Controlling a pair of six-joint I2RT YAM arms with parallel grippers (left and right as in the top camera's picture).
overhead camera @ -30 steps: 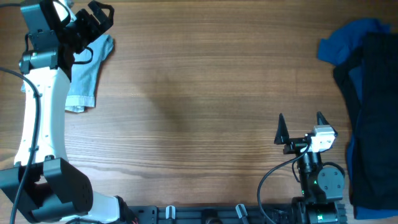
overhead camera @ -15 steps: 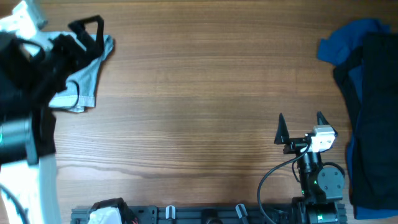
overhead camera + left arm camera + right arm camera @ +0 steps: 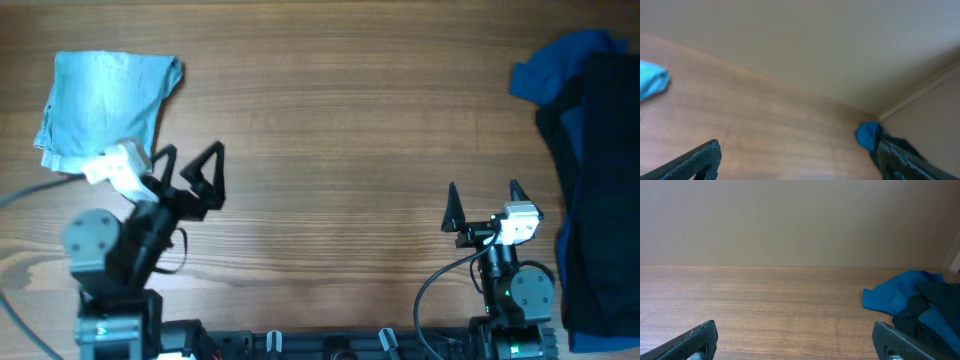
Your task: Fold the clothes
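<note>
The clothes, light blue denim shorts (image 3: 105,105), lie as a compact folded bundle at the table's back left; an edge of them (image 3: 651,81) shows at the left of the left wrist view. My left gripper (image 3: 192,152) stands open just in front and to the right of them, apart from the cloth, with only bare wood between its fingertips (image 3: 700,159). My right gripper (image 3: 482,186) rests open near the front right, holding nothing, its fingers (image 3: 692,339) over bare table.
A heap of royal-blue and black garments (image 3: 585,170) covers the right edge of the table and shows in both wrist views (image 3: 910,300) (image 3: 869,135). Wooden tabletop (image 3: 340,130) spreads between the two piles. A beige wall stands behind.
My left arm has pulled back from over the shorts at the back left to the front left, uncovering them. The right arm has not moved.
</note>
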